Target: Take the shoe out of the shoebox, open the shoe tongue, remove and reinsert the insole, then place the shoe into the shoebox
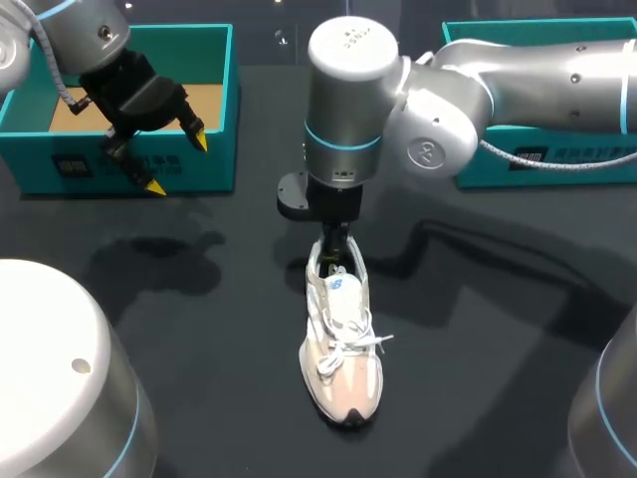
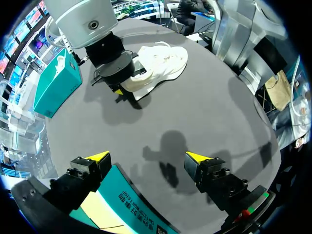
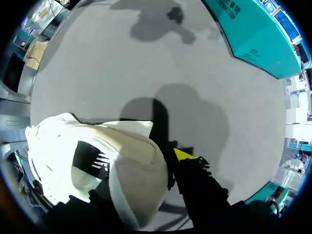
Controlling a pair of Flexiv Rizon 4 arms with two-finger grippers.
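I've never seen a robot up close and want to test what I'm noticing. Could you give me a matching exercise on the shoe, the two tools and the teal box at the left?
Things:
1. shoe
2. left tool
3. right tool
4. left teal box

Places or states:
A. at the shoe's heel
B. open-topped, brown floor showing
C. lying on the dark table, outside any box
D. open, over the box's front wall

Pairs: 1-C, 2-D, 3-A, 4-B.
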